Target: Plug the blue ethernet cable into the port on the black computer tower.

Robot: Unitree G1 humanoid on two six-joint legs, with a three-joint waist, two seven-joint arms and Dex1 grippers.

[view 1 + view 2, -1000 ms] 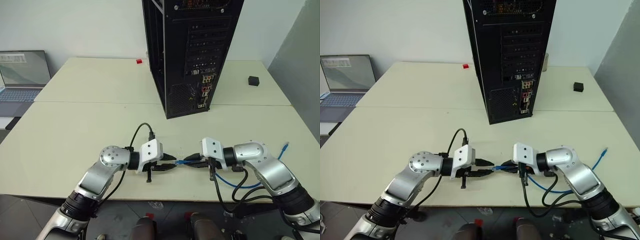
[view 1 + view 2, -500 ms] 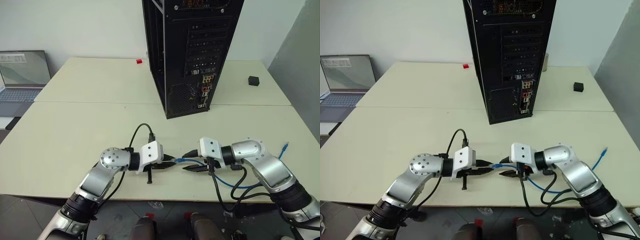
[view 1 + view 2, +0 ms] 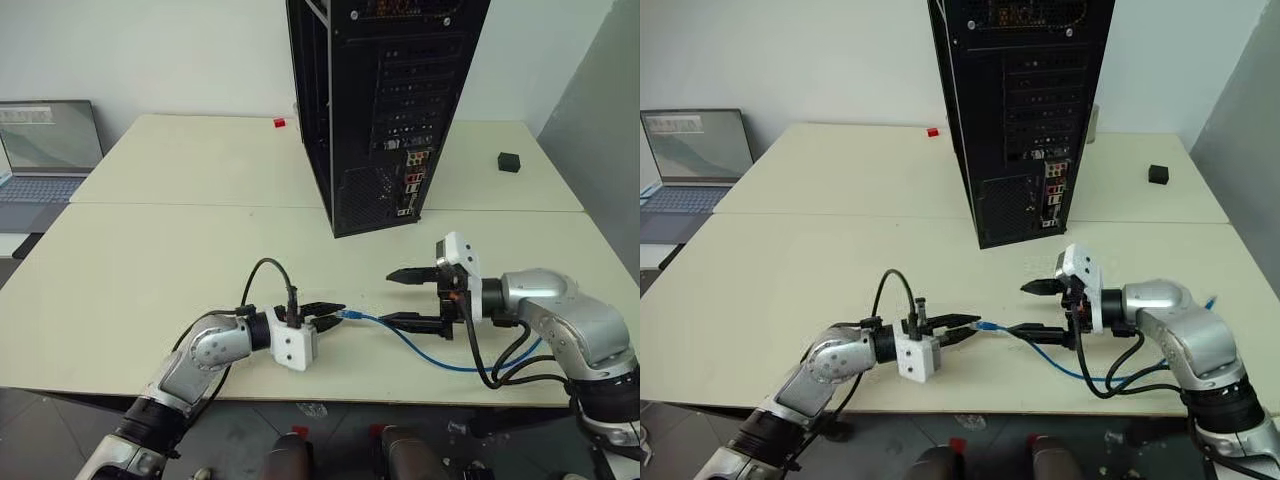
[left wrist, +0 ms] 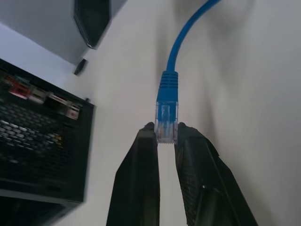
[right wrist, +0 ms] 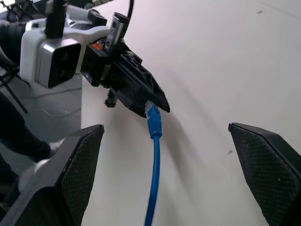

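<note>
The black computer tower (image 3: 385, 105) stands upright on the pale counter (image 3: 150, 260), its rear panel facing the robot, with the port (image 3: 411, 177) among the small coloured connectors low on that panel, to the right of the mesh vent. In front of the tower, near the counter's front edge, the left claw (image 3: 335, 312) is pinched narrow on the clear plug at one end of the blue ethernet cable (image 3: 420, 347); the left wrist view shows the plug caught between the two black fingertips (image 4: 149, 141), its blue boot and cord running away from them over the counter. From the plug the cord trails toward the right arm and lies curved on the counter, and its other end shows past that arm near the counter's right side (image 3: 1211, 300). The right claw (image 3: 398, 297) hangs just in front of the tower and to the right of the left claw, its two fingers spread wide, one above the cord and one beside it, gripping nothing. A small black box (image 3: 509, 162) sits to the right of the tower, a small red thing (image 3: 279, 123) lies behind it to the left, and an open laptop (image 3: 45, 150) stands far to the left of it.
</note>
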